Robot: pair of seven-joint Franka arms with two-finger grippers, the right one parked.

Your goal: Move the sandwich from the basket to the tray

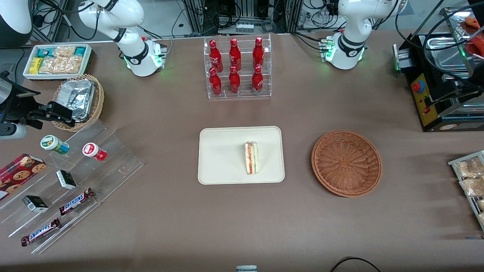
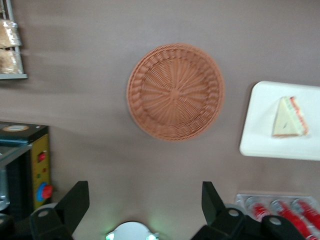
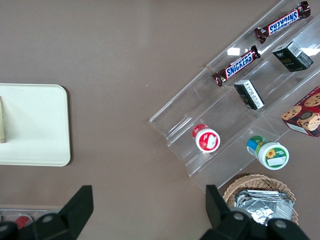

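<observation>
The sandwich (image 1: 251, 158) lies on the cream-white tray (image 1: 219, 155) at mid-table, its red, orange and green filling edge showing. It also shows in the left wrist view (image 2: 289, 118) on the tray (image 2: 260, 125). The round reddish-brown basket (image 1: 346, 163) stands empty beside the tray, toward the working arm's end; it shows in the left wrist view too (image 2: 175, 91). My left gripper (image 2: 142, 200) is open and empty, high above the bare table between the arm's base and the basket. It shows in the front view.
A clear rack of red bottles (image 1: 238, 68) stands farther from the front camera than the tray. A black sealing machine (image 1: 442, 75) and a wire rack of snack bags (image 1: 469, 177) are at the working arm's end. A clear stepped display (image 1: 75, 181) and a tan foil-pack basket (image 1: 79, 100) are at the parked arm's end.
</observation>
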